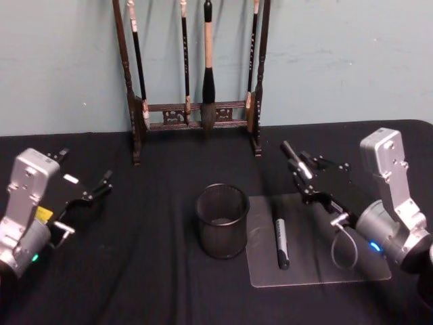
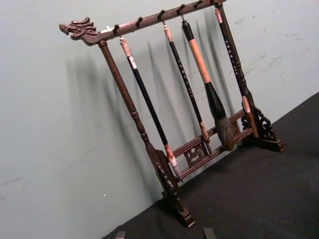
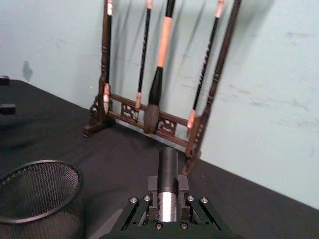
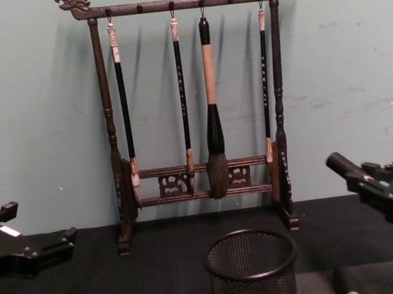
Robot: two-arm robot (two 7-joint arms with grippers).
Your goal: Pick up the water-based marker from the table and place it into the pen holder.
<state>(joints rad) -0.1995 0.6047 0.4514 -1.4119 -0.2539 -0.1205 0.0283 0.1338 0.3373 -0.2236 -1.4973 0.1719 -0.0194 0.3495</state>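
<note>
The right hand (image 1: 302, 177) is closed on the water-based marker (image 1: 296, 161), held clear above the right half of the tabletop (image 1: 135, 271). In the right wrist view the silver-grey barrel sits between the fingers, and the black cap points toward the back edge and the wooden brush rack (image 1: 196, 107) there. The pen holder (image 1: 220, 237) stands upright near the middle of the tabletop, toward the front edge, left of the marker and well apart from it. A clear mat (image 1: 318, 261) lies just beside the holder on its right, and a second marker (image 1: 281, 242) lies flat on it. The left hand (image 1: 84, 172) hangs over the left side of the tabletop, fingers spread and empty.
</note>
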